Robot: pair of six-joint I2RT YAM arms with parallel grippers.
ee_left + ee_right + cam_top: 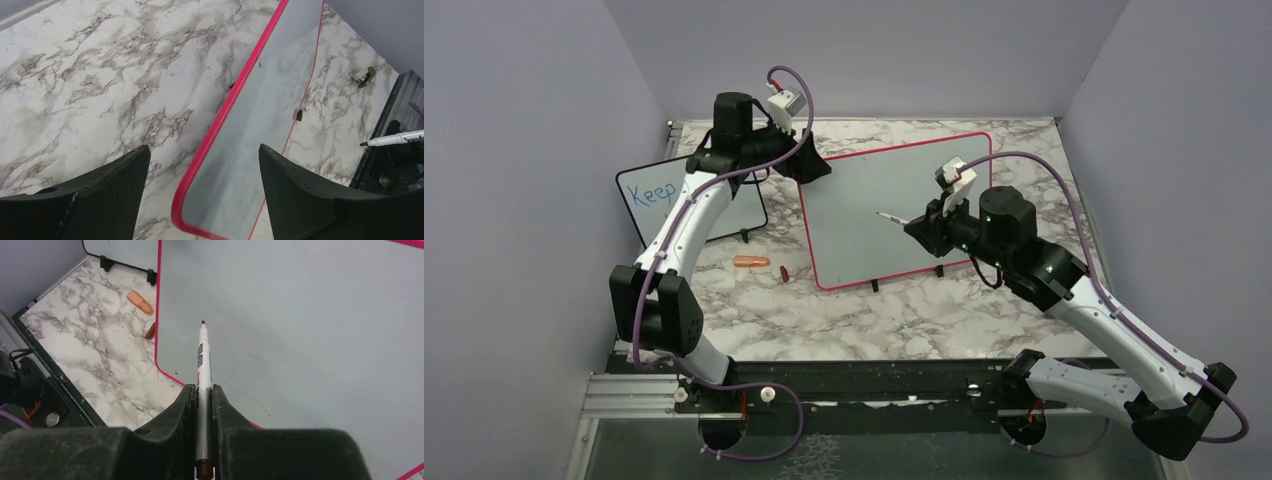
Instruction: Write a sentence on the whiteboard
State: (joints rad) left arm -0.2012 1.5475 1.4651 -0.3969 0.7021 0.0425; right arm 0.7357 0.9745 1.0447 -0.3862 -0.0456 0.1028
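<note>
While the left claw [204, 150] hangs spread over a corner of the whiteboard [270, 100], the right claw [202, 390] pinches a marker [203, 360], tip aimed left across its blank face.

The large whiteboard [854, 245], round-cornered with a thin red-pink frame, stands on small black feet [875, 285] on the marble table [844, 330], its pale grey face faintly specked.

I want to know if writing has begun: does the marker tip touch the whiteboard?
Apart. In the left wrist view, the marble table shows between the marker tip and the whiteboard.
</note>
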